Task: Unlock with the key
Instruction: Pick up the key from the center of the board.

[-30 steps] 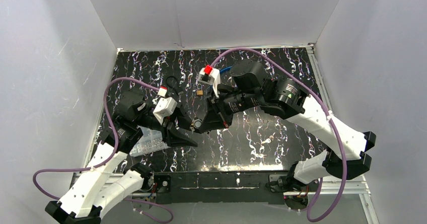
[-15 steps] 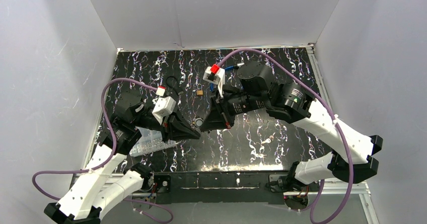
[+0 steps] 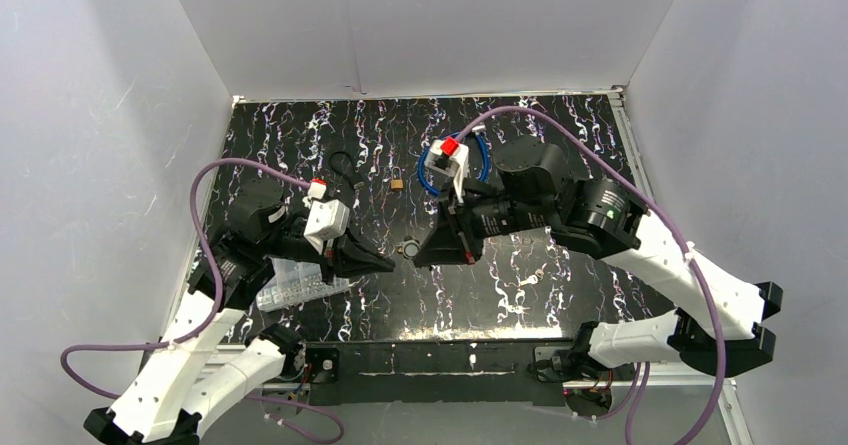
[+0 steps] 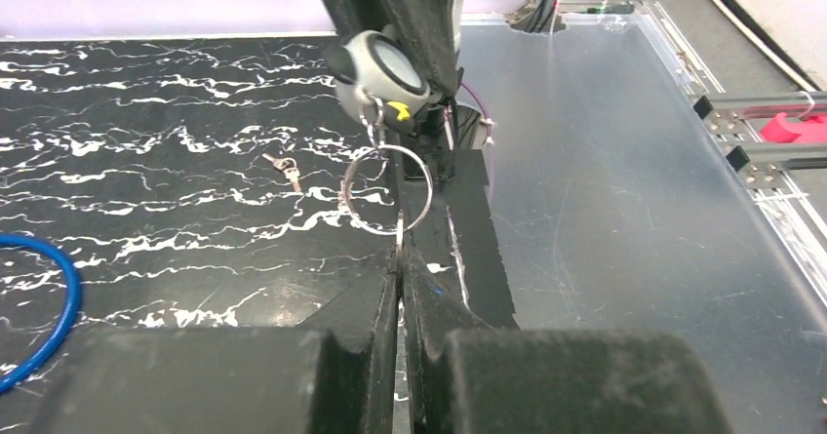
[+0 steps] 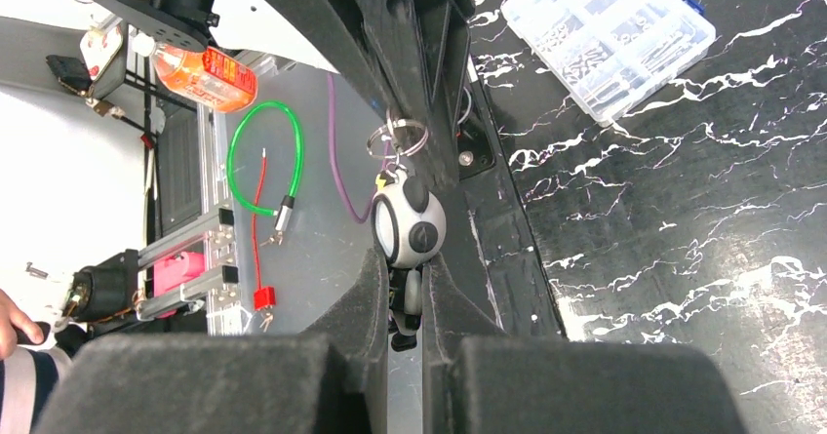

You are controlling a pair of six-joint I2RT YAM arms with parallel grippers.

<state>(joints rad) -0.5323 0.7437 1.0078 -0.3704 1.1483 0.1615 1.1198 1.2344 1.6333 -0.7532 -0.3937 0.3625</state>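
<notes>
The two arms meet over the middle of the table, each holding one end of the same small assembly. The right gripper has its fingers pressed onto the lower end of a round grey piece, a keychain charm. Holding it there leaves the body and its face clear of the fingers. It also keeps the piece raised off the tabletop, where the other arm can reach it.

The left gripper comes in from 9 o'clock in the top view. Its fingers are pinched together on the wire of the key ring that hangs from the grey piece. That grip seems meant to draw the ring taut and stop it swinging, so whatever hangs on it can be handled. A smaller ring dangles beside it, and whether it carries a key cannot be told.

A loose key lies flat on the table, at about 7 o'clock from the grey piece in the left wrist view, and neither gripper touches it.

In the top view a brass padlock sits at 12 o'clock from the held piece. A blue cable loop lies at 1 o'clock and a clear organiser box at 8 o'clock, all apart from the grippers. No key is in any lock yet, so the unlocking looks unstarted.
</notes>
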